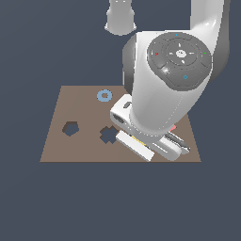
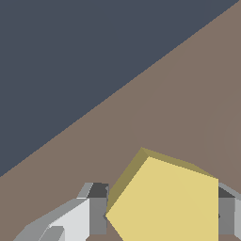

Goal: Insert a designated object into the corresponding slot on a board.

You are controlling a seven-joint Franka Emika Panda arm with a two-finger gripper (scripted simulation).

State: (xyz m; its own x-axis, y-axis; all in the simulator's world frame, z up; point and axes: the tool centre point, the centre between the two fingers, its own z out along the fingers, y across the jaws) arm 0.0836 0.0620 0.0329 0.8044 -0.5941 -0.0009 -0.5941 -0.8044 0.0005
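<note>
The yellow pentagon block (image 2: 164,202) lies flat on the brown board (image 1: 61,106) between my gripper's (image 2: 162,214) two fingers. One finger (image 2: 97,209) touches a corner of the block and the other touches its opposite side. In the exterior view my gripper (image 1: 140,142) is low over the board's right half, and only a yellow sliver of the block (image 1: 137,140) shows under the hand. The dark pentagon slot (image 1: 70,128) is open on the board's left part, well away from the gripper.
A dark cross-shaped cut-out (image 1: 108,135) lies between the slot and my gripper. A blue ring (image 1: 104,96) rests near the board's far edge. A pink-red tile (image 1: 173,127) peeks out beside the arm on the exterior view's right. The arm hides much of the board's right side.
</note>
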